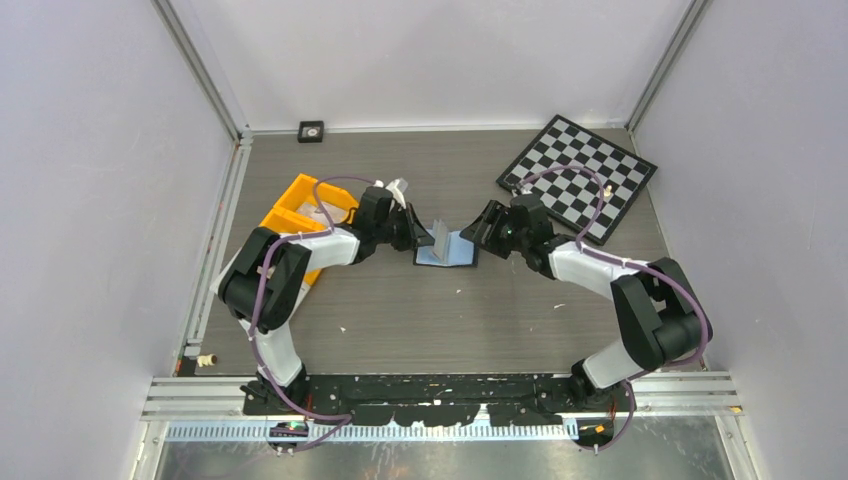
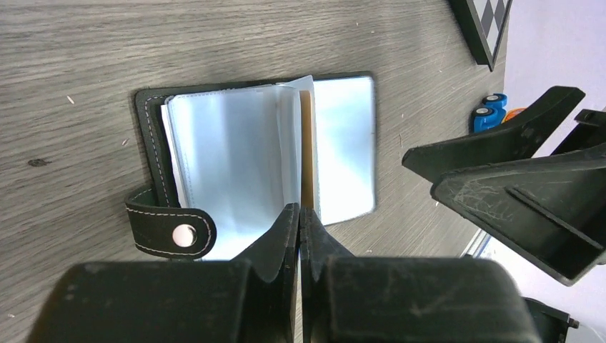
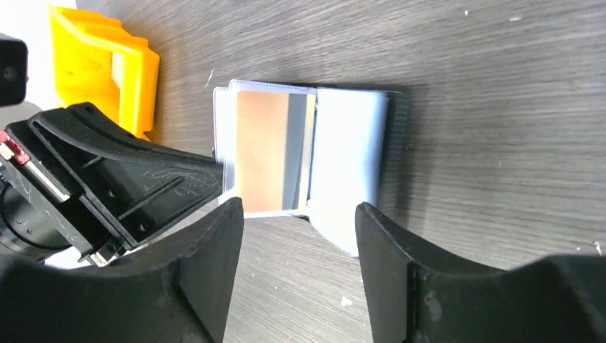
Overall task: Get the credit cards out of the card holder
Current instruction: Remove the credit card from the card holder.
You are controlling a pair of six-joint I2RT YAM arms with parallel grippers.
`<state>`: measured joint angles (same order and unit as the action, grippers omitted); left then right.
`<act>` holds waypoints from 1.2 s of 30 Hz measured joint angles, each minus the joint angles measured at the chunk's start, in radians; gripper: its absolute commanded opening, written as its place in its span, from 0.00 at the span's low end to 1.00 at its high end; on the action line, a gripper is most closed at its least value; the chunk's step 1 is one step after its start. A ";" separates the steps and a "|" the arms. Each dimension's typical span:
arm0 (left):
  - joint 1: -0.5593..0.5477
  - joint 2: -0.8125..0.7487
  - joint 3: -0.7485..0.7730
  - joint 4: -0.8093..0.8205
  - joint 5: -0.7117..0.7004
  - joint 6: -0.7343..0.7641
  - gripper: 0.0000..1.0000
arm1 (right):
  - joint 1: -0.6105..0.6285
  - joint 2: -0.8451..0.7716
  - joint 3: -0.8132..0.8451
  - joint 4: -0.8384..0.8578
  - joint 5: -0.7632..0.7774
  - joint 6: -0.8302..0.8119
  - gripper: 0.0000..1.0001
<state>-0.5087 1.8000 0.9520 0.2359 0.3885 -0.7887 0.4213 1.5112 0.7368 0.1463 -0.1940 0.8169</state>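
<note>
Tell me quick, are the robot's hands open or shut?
Left gripper: shut, apparently pinching the sleeve pages of the card holder.
Right gripper: open, holding nothing.

We read no text, label, brand, number or sign in any view. Card holder (image 2: 154, 221) and orange-tan card (image 3: 261, 150): no print we can make out.
</note>
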 measured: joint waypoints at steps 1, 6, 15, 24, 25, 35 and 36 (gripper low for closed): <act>0.000 0.000 0.000 0.001 0.002 0.000 0.02 | -0.004 -0.001 0.000 0.010 0.000 0.001 0.73; -0.003 0.004 0.000 0.006 0.017 0.003 0.02 | -0.002 0.049 0.016 0.031 -0.056 0.003 0.81; -0.073 0.012 0.069 -0.069 -0.002 0.066 0.07 | 0.005 0.147 0.040 0.044 -0.138 0.012 0.75; -0.108 0.012 0.092 -0.150 -0.044 0.123 0.09 | 0.016 0.156 0.081 0.034 -0.140 0.000 0.38; -0.111 0.012 0.095 -0.152 -0.048 0.126 0.09 | 0.016 0.156 0.081 0.024 -0.137 -0.001 0.38; -0.113 0.007 0.096 -0.150 -0.050 0.137 0.06 | 0.033 0.156 0.130 -0.087 -0.072 -0.042 0.38; -0.113 0.003 0.094 -0.150 -0.053 0.137 0.06 | 0.040 0.156 0.146 -0.116 -0.055 -0.053 0.37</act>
<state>-0.6216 1.8027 1.0458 0.0860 0.3359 -0.6514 0.4610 1.6676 0.8833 0.0307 -0.2485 0.7643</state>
